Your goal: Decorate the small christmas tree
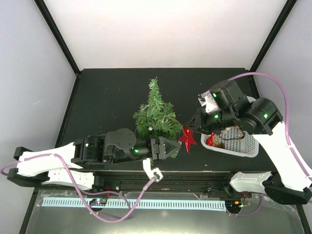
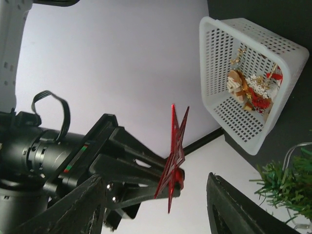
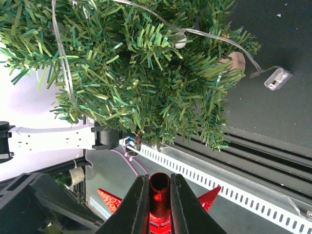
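The small christmas tree [image 1: 157, 114] stands upright mid-table with a clear light string wound through it; in the right wrist view the tree [image 3: 136, 73] fills the top. A flat red star [image 1: 187, 140] hangs just right of the tree's foot. My right gripper [image 1: 193, 127] is shut on the star's tube socket, seen close as the right gripper [image 3: 159, 177] clamping the star [image 3: 208, 197]. My left gripper [image 1: 176, 148] is open, its tips just left of the star. In the left wrist view the star [image 2: 175, 146] hangs edge-on between the left gripper [image 2: 156, 209] fingers, touching neither.
A white perforated basket [image 1: 243, 145] with red, gold and white ornaments sits at the right, under my right arm; its wall [image 2: 209, 73] shows in the left wrist view. The light string's white plug [image 3: 276, 78] lies on the black table by the tree's base.
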Action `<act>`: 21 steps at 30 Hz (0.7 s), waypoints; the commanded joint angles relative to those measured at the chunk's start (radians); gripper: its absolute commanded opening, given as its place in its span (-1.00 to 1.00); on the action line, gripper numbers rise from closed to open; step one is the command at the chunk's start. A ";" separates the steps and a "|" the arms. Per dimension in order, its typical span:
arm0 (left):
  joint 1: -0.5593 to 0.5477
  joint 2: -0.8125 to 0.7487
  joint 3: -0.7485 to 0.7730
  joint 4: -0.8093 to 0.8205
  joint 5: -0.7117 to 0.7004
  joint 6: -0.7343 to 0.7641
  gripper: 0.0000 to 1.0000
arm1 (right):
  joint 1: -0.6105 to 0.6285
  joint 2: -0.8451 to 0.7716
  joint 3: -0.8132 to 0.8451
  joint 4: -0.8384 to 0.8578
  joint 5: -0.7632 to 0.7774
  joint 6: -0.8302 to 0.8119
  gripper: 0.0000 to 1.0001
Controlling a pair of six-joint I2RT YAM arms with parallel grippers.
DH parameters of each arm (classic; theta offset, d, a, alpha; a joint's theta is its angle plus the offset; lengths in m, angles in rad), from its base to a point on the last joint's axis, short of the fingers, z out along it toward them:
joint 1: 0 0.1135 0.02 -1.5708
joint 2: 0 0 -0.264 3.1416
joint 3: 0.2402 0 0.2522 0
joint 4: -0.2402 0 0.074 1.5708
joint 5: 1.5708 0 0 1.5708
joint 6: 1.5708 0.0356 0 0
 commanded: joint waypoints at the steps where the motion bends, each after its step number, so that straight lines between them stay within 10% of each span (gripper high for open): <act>1: -0.009 0.019 -0.020 0.066 -0.019 0.027 0.13 | 0.010 -0.008 -0.006 0.039 -0.032 0.002 -0.79; 21: 0.000 0.110 -0.041 0.134 -0.049 0.036 -0.24 | 0.047 -0.042 -0.121 0.083 -0.056 0.022 -0.78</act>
